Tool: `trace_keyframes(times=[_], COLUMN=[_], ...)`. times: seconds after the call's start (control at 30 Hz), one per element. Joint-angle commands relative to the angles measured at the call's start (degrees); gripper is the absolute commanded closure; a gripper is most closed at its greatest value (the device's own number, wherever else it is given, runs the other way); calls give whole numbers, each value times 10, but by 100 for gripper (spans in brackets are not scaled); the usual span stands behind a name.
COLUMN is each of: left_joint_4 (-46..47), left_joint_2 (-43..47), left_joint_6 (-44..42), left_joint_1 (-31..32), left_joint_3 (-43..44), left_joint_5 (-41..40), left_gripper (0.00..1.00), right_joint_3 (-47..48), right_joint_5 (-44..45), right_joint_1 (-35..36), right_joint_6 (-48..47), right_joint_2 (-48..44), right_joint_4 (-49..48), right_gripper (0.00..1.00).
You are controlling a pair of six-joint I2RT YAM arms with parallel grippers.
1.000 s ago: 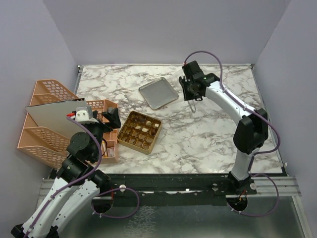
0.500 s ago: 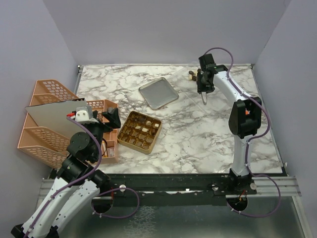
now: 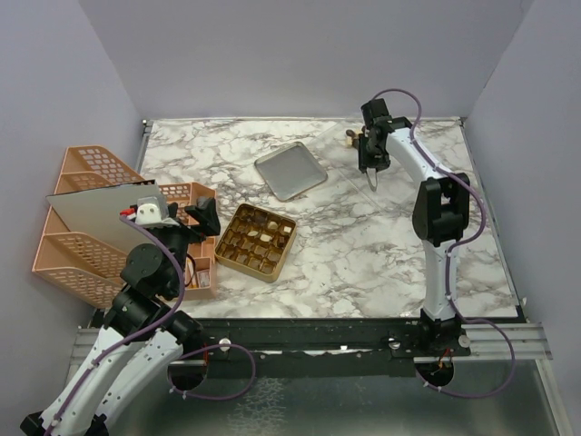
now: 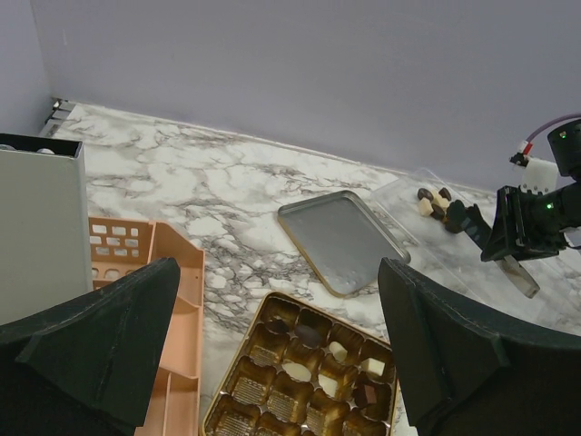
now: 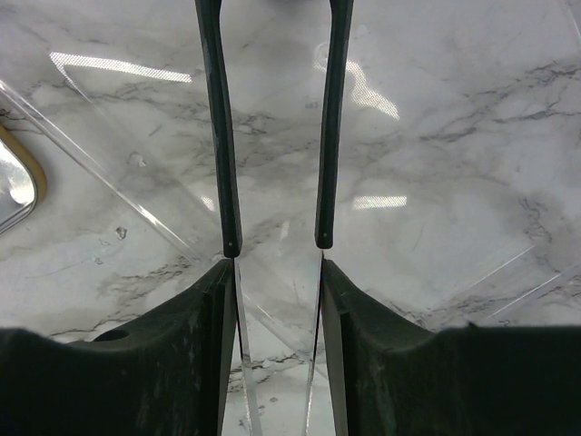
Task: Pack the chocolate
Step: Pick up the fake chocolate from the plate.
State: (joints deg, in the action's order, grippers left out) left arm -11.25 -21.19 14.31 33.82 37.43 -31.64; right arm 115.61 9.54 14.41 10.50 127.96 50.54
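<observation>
Right arm (image 3: pixel 410 162) stretched far, its fingers (image 5: pixel 221 136) slightly parted around a pair of tongs; left fingers (image 4: pixel 100 336) spread wide.

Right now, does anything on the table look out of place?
Yes. A few chocolate pieces lie loose on a clear plastic sheet near the table's far edge, beside the right gripper, apart from the compartment tray, which has empty cells.

A white bench (image 3: pixel 363 245) with grey marble veining carries a golden-brown square tray with a grid of compartments (image 3: pixel 243 271). Behind the tray lies a grey square metal lid (image 3: pixel 290 170). Far right of the tray is a clear plastic sheet (image 3: pixel 338 156) holding loose chocolate pieces (image 3: pixel 349 138). Just left of the tray stands a peach plastic organizer (image 3: pixel 201 195).
</observation>
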Motion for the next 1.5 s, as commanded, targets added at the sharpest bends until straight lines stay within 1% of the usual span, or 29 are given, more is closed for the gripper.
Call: trace_keyframes(times=[0.0,0.37,0.6,0.83,1.13,1.47], left_joint_4=[6,9,10,10,10,9], left_joint_2=[4,2,-5,-10,-5,-3], left_joint_6=[-2,-2,-2,-2,-3,-4], left_joint_1=[-2,-2,-2,-2,-2,-2], left_joint_3=[-6,-9,-10,-10,-10,-8], left_joint_5=[-6,-6,-7,-7,-10,-11], left_gripper=[1,1,1,1,1,1], right_joint_3=[24,33,73,93,35,-43], right_joint_5=[-4,-7,-3,-1,-13,-49], right_joint_1=[-8,-11,-11,-11,-11,-10], right_joint_6=[-7,-19,-22,-26,-23,-16], right_joint_2=[18,40,72,79,27,-55], right_joint_4=[18,24,46,59,34,4], right_gripper=[57,57,58,66,75,77])
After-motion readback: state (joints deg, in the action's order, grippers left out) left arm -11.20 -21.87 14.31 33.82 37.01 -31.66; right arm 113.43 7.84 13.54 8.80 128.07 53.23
